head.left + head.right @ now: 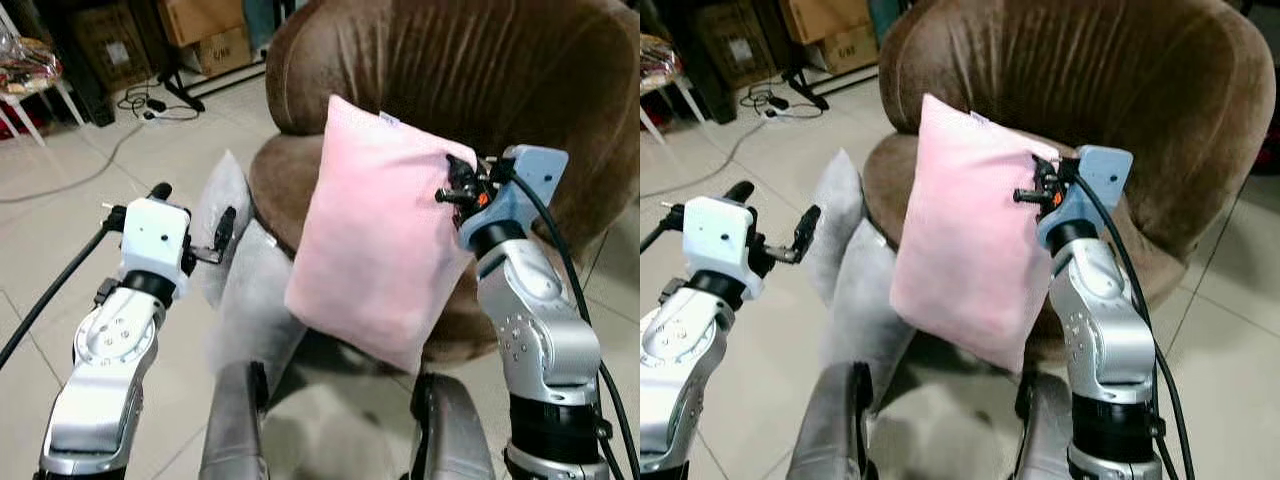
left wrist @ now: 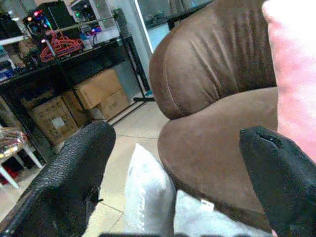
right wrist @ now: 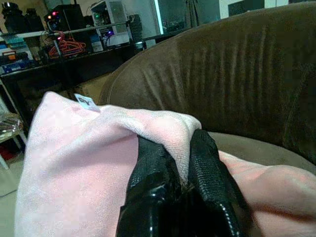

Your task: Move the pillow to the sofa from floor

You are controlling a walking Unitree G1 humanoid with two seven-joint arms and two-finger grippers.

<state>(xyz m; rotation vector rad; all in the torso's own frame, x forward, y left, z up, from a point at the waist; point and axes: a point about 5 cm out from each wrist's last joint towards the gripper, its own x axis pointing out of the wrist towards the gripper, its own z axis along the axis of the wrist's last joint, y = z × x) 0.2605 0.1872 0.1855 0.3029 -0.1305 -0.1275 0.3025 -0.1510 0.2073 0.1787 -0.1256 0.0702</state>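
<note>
A pink pillow point(image 1: 375, 250) hangs in the air in front of the brown round sofa point(image 1: 500, 80), its lower part over the seat's front edge. My right gripper point(image 3: 180, 163) is shut on the pillow's upper right corner, with a fold of pink cloth pinched between the black fingers point(image 3: 212, 163). My left gripper point(image 1: 190, 225) is open, held to the left of the pillow and apart from it. A grey pillow point(image 1: 240, 290) leans on the floor against the sofa's front left.
Cardboard boxes point(image 1: 200, 30) and a dark shelf stand at the back left, with cables point(image 1: 150, 100) on the tiled floor. A white chair leg point(image 1: 25, 110) is at the far left. My own legs point(image 1: 235, 420) show at the bottom.
</note>
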